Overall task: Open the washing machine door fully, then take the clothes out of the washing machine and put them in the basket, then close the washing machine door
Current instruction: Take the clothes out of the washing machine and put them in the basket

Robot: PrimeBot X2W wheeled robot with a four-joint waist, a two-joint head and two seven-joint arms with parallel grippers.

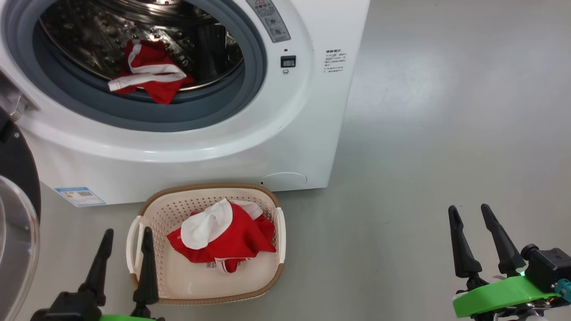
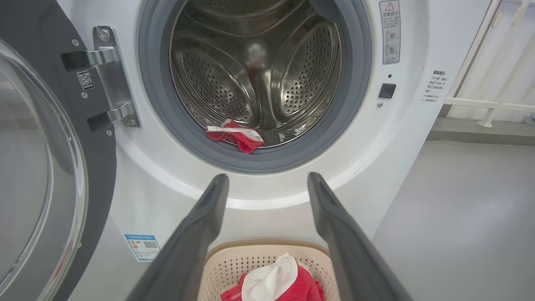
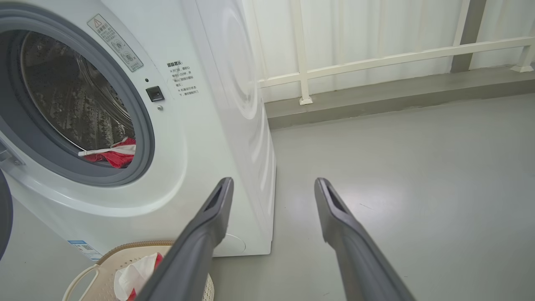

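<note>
1. Part of the clothes (image 1: 149,71), red with white trim, lies at the front of the drum (image 1: 89,31), draped onto the grey rubber ring (image 1: 214,107) of the washing machine (image 1: 312,111).
2. Another red-and-white garment (image 1: 223,236) sits crumpled in the basket (image 1: 209,187), which stands on the floor just in front of the machine.
3. The washing machine door (image 1: 18,232) stands swung open at the left.
4. The left pincer (image 1: 128,231) hangs by the basket's left handle, fingers spread wide, holding nothing. The right pincer (image 1: 469,208) is well off to the right over bare floor, likewise wide and empty.
5. The floor (image 1: 424,133) is smooth, pale grey and glossy.
6. Past the machine's right side, a raised grey kerb (image 3: 376,100) carries a white railing (image 3: 376,58).
</note>
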